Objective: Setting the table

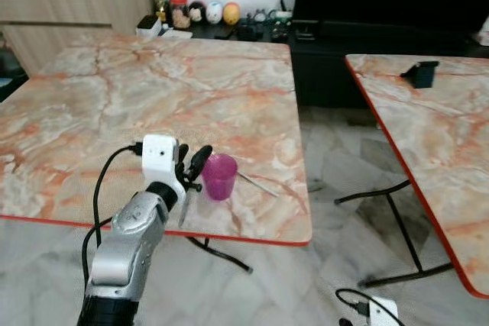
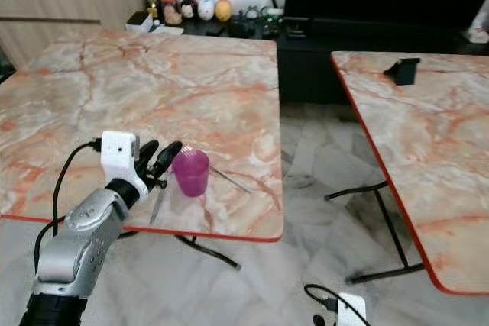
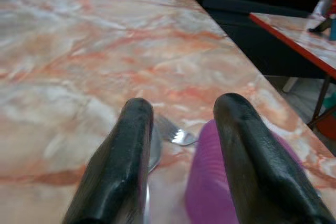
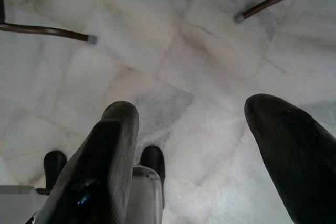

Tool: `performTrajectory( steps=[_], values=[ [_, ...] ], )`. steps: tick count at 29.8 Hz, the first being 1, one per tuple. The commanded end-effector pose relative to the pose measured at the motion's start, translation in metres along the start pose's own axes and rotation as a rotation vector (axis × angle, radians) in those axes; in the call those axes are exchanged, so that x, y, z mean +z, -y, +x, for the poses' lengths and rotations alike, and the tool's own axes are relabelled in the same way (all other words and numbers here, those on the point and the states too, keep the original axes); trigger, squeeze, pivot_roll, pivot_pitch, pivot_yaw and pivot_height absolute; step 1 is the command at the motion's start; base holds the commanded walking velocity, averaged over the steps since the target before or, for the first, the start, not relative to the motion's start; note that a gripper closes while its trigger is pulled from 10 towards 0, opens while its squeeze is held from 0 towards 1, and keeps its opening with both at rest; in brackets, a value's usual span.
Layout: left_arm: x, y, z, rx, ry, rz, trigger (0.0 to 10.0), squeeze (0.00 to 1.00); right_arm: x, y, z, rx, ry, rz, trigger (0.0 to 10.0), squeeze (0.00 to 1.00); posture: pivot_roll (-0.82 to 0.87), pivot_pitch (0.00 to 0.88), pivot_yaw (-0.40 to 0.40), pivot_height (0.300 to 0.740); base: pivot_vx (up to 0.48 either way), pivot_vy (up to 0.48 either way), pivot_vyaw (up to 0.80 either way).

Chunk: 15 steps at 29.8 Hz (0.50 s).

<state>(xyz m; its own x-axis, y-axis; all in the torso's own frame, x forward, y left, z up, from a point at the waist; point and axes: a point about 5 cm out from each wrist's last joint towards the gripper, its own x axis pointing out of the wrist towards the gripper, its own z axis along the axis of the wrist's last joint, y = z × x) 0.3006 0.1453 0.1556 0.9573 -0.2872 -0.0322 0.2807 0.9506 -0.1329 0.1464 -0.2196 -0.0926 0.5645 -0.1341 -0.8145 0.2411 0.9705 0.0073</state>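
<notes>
— where's the cup?
— the purple cup (image 1: pixel 219 176) stands near the table (image 1: pixel 153 97) front edge, a fork (image 1: pixel 257 183) just behind it.
— your left end effector (image 1: pixel 192 167)?
— beside the cup, fingers spread, holding nothing. my right end effector (image 4: pixel 194 145) hangs spread wide over the floor (image 4: pixel 199 40).

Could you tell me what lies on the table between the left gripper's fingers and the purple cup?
A spoon lies there, seen in the left wrist view beside the purple cup, with a fork just beyond. The left gripper is open at the cup's side.

marble table (image 1: pixel 153 89) — purple cup (image 1: pixel 219 176), fork (image 1: pixel 256 183), spoon (image 1: pixel 183 208)
</notes>
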Motion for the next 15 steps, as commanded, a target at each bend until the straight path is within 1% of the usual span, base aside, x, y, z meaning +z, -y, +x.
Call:
performTrajectory(
  steps=[1,5,8,12,15],
  values=[
    [0.006,0.006,0.004,-0.041,-0.007,-0.043,10.0,1.00,-0.001,0.004,-0.001,-0.022,0.000,0.023,10.0,0.00,0.14,0.000,-0.045,0.740,0.000,0.000,0.00],
    [0.011,0.012,0.009,-0.079,-0.032,-0.068,10.0,1.00,-0.001,0.005,-0.001,-0.042,0.002,0.044,10.0,0.00,0.14,0.000,-0.041,0.740,0.000,0.000,0.00],
    [0.012,0.012,0.014,-0.073,-0.064,-0.050,10.0,1.00,-0.001,0.005,-0.001,-0.043,0.002,0.045,10.0,0.00,0.14,0.000,-0.040,0.740,0.000,0.000,0.00],
    [0.015,0.009,0.023,-0.029,-0.124,-0.031,10.0,1.00,-0.001,0.004,-0.001,-0.041,0.002,0.046,10.0,0.00,0.13,0.000,-0.035,0.740,0.000,0.000,0.00],
    [0.018,0.005,0.029,0.002,-0.163,0.006,10.0,1.00,-0.001,0.004,-0.001,-0.042,0.003,0.050,10.0,0.00,0.13,0.000,-0.033,0.740,0.000,0.000,0.00]
  ],
)
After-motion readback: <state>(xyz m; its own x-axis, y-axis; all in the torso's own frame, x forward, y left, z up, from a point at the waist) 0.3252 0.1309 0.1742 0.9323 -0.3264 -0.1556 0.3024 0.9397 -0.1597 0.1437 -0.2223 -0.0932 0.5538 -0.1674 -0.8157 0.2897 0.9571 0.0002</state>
